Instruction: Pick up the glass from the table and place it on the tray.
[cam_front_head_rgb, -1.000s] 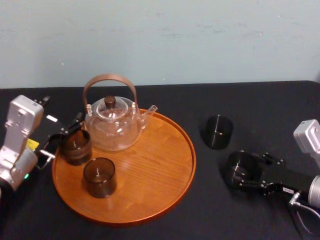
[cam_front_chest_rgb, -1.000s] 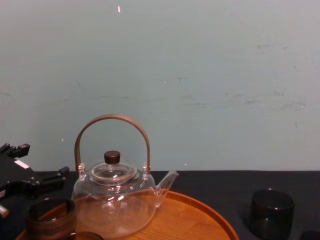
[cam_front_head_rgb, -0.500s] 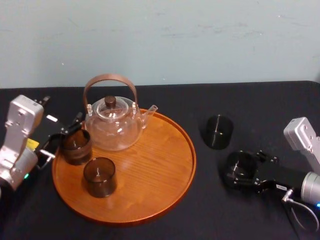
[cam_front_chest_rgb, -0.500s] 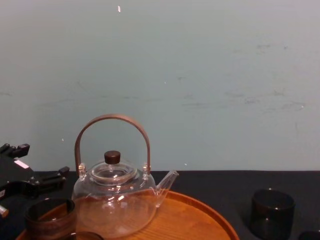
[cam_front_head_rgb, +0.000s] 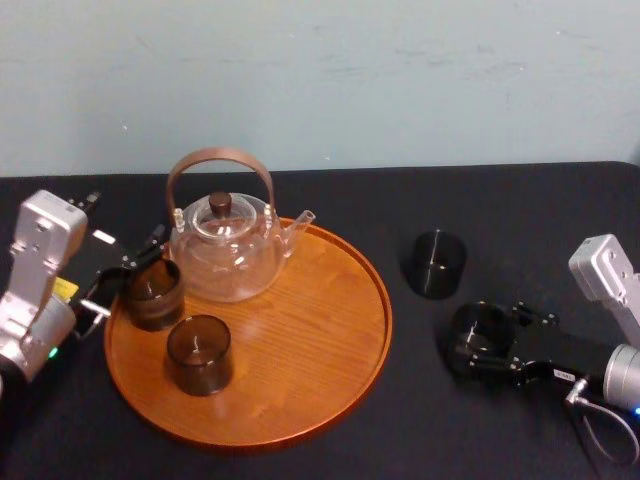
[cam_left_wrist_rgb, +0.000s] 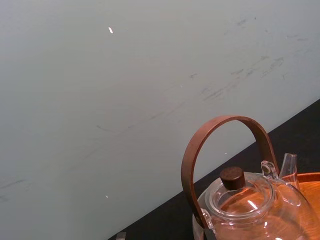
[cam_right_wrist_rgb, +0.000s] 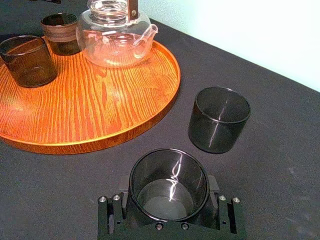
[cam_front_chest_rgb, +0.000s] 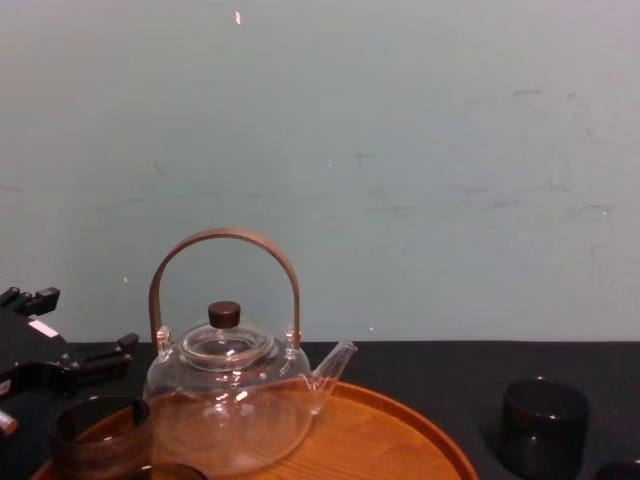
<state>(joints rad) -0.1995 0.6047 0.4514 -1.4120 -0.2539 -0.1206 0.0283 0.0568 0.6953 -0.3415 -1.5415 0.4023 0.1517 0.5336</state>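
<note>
A smoky grey glass (cam_front_head_rgb: 480, 338) (cam_right_wrist_rgb: 169, 184) stands on the black table to the right of the tray. My right gripper (cam_front_head_rgb: 482, 346) (cam_right_wrist_rgb: 169, 194) reaches in low from the right, and its fingers (cam_right_wrist_rgb: 124, 189) press against both sides of this glass. A second glass (cam_front_head_rgb: 436, 263) (cam_right_wrist_rgb: 218, 119) (cam_front_chest_rgb: 543, 425) stands free just beyond it. The round orange wooden tray (cam_front_head_rgb: 372, 300) (cam_right_wrist_rgb: 105, 105) carries two more glasses (cam_front_head_rgb: 199, 353) (cam_front_head_rgb: 152, 293). My left gripper (cam_front_head_rgb: 128, 275) (cam_front_chest_rgb: 60, 365) hangs at the tray's left edge beside the farther of those two.
A clear glass teapot (cam_front_head_rgb: 225, 245) (cam_right_wrist_rgb: 114, 35) (cam_front_chest_rgb: 228, 400) (cam_left_wrist_rgb: 250, 210) with an arched wooden handle stands at the tray's back left. The tray's middle and right part are bare wood. A pale wall rises behind the table.
My right gripper's fingers have drawn in against the glass, and its wrist has shifted slightly. The glass stays on the table. The left arm and the tray's things have not moved.
</note>
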